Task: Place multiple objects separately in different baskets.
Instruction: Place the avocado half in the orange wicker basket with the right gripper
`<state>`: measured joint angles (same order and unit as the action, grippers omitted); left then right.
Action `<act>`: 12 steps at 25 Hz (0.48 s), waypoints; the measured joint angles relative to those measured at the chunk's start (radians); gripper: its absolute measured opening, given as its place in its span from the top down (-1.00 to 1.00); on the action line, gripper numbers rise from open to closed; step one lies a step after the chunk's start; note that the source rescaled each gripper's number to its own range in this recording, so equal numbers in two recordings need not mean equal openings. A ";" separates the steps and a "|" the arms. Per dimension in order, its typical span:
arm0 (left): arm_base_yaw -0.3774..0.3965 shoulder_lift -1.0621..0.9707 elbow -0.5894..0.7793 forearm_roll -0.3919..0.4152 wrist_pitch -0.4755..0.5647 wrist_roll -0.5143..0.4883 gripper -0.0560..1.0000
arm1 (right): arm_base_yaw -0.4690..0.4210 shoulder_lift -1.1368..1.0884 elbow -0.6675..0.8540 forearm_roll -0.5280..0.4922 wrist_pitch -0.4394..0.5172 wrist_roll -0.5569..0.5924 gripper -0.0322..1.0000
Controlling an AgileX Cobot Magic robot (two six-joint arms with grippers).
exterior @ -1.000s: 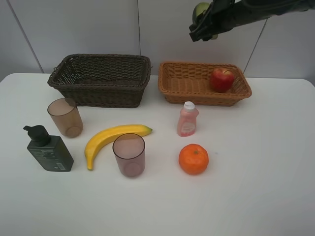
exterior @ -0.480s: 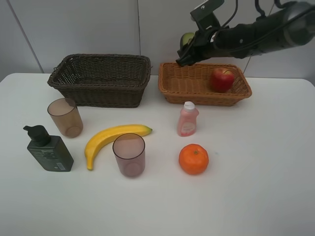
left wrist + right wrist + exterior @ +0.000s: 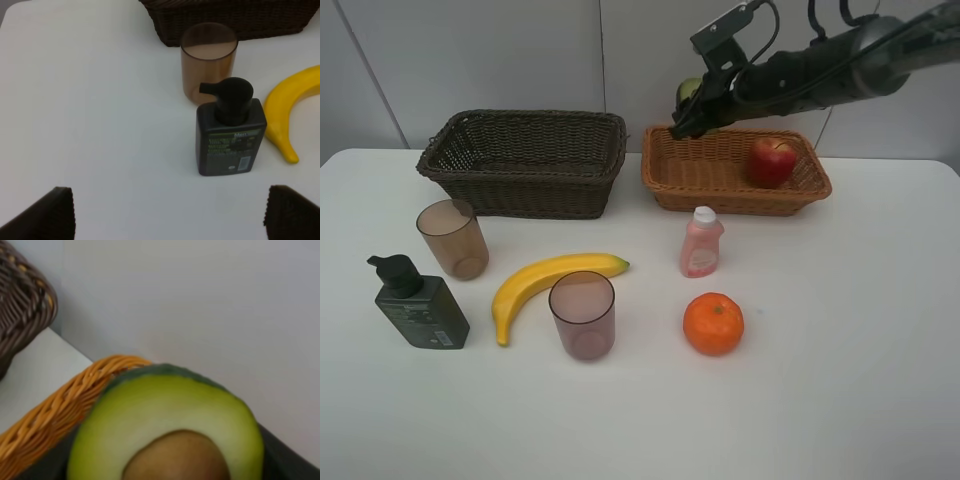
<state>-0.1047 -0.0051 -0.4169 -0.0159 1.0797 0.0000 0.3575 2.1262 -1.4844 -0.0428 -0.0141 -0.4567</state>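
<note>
The right gripper (image 3: 692, 112) is clasping the halved avocado (image 3: 165, 425) over the back left corner of the light orange-brown basket (image 3: 720, 197), presumably to join the red apple (image 3: 772, 161) there. The left gripper (image 3: 167, 215) is gaping empty by the dark green pump bottle (image 3: 230, 132).

Banana (image 3: 555, 280) was yellow, apple (image 3: 772, 160) red, avocado (image 3: 150, 410) green; dark basket (image 3: 520, 192) was brown weave, light basket (image 3: 720, 198) orange-brown weave.

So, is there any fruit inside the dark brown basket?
No, the dark brown basket shows only its bare woven inside; the red apple lies in the light orange-brown basket.
</note>
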 joint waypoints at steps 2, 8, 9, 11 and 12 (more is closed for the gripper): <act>0.000 0.000 0.000 0.000 0.000 0.000 -1.00 | 0.000 0.026 -0.031 0.000 0.047 0.000 0.11; 0.000 0.000 0.000 0.000 0.000 0.000 -1.00 | 0.000 0.087 -0.092 0.001 0.147 0.000 0.11; 0.000 0.000 0.000 0.000 0.000 0.000 -1.00 | 0.000 0.090 -0.092 0.001 0.152 0.000 0.11; 0.000 0.000 0.000 0.000 0.000 0.000 -1.00 | -0.001 0.092 -0.094 0.001 0.152 0.000 0.11; 0.000 0.000 0.000 0.000 0.000 0.000 -1.00 | -0.001 0.092 -0.094 0.001 0.150 0.000 0.11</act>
<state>-0.1047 -0.0051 -0.4169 -0.0159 1.0797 0.0000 0.3566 2.2177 -1.5788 -0.0422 0.1358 -0.4567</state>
